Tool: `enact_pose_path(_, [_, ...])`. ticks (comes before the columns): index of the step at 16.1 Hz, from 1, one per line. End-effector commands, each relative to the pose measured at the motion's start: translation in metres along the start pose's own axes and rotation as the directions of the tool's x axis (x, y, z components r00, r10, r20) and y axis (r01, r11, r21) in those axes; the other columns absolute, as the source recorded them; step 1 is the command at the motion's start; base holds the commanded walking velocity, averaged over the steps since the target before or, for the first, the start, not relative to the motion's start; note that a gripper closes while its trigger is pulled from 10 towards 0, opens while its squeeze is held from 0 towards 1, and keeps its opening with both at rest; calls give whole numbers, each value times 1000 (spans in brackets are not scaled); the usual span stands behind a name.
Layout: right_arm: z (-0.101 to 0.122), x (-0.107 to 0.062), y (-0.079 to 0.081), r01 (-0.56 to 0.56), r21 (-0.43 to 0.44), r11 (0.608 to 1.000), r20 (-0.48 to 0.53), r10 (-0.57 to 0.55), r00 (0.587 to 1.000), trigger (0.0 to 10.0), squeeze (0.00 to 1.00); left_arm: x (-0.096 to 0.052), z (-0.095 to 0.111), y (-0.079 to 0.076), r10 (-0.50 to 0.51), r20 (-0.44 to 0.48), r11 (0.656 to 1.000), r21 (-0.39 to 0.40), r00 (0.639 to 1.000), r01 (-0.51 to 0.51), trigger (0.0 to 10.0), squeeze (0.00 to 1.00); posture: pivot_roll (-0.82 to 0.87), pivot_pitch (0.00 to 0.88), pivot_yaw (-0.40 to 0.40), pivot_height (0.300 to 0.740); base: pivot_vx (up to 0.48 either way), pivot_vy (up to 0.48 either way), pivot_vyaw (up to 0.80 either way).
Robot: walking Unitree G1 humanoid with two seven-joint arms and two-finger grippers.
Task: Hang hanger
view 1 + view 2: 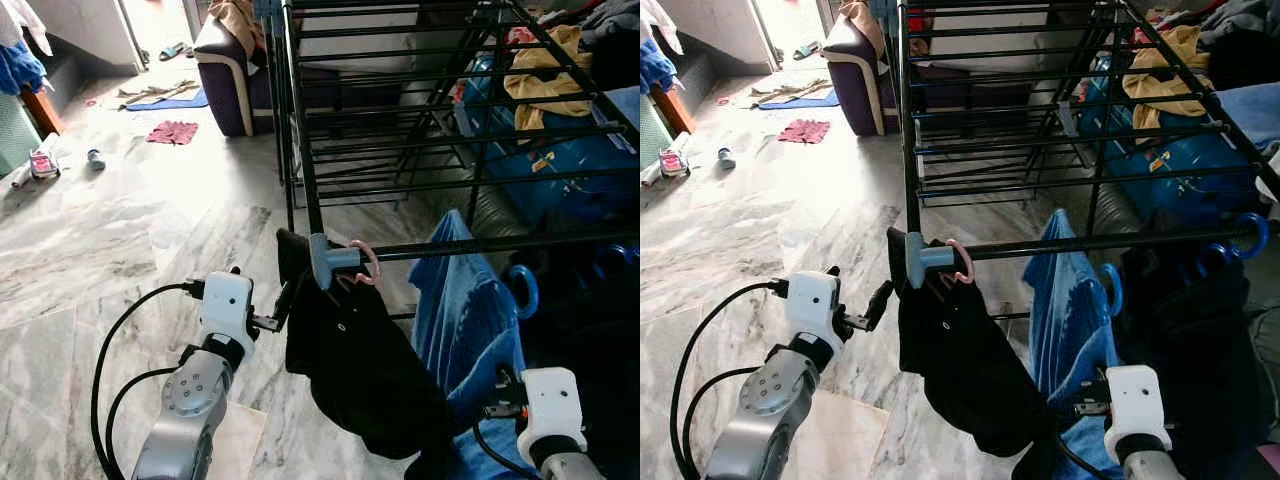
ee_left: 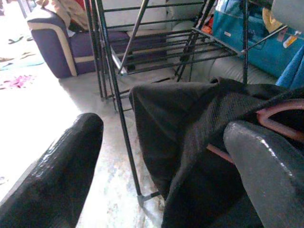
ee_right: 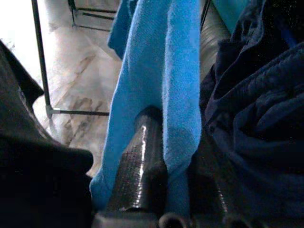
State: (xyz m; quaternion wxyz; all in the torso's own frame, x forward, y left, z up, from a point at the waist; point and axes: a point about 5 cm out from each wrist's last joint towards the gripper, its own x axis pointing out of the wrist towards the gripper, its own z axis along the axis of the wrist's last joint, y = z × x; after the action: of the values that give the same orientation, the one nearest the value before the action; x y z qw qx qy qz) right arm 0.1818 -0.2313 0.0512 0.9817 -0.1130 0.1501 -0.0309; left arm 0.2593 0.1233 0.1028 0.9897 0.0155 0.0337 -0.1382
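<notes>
Left eye view: pink hanger (image 1: pixel 366 262) hooked over the front bar of the black drying rack (image 1: pixel 470 246), close to the grey corner piece. Black garment (image 1: pixel 350 365) hung from it, drooping low. Left end effector (image 1: pixel 283 300) just beside the garment's left edge, at shoulder height. Blue towel (image 1: pixel 468 330) on a blue hanger not yet hooked over the same bar, right next to the black cloth. Right end effector down low by the towel, fingers in view here, holding the towel.

Right eye view: same scene. Hanger hook (image 1: pixel 960 262) looks seated on the bar already. Blue hanger hooks (image 1: pixel 1252 236) further along the bar. Purple sofa (image 1: pixel 855 75) and scattered cloths on the marble floor (image 1: pixel 770 210) far behind.

Left wrist view: two black fingers (image 2: pixel 52 175) spread wide apart, nothing between them. Black garment in front, pink hanger arm (image 2: pixel 280 110) peeking out of the cloth beside one finger.

Right wrist view: fingers (image 3: pixel 140 166) pinched together on a fold of the blue towel (image 3: pixel 161 76).

Step in hand, as a guess: letting go and checking the hang. Good way to do it: draw the left end effector back slowly and straight, away from the cloth, so no finger snags the garment and tugs the hook off the bar. Keep the towel from dragging against the black cloth.
</notes>
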Motion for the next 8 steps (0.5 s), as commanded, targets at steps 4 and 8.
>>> enact_pose_path(4, [15, 4, -2, 18, -16, 1000, 69, -17, 998, 10000, 0, 3, 0, 0, 3, 3, 1000, 0, 1000, -3, 10000, 0, -51, 46, 0, 740, -122, 0, 0])
enact_pose_path(8, [17, 8, 0, 14, -18, 1000, 72, -12, 997, 10000, 0, 0, -1, 4, 22, -2, 1000, 2, 1000, -22, 10000, 0, -54, 43, -1, 740, -279, 0, 0])
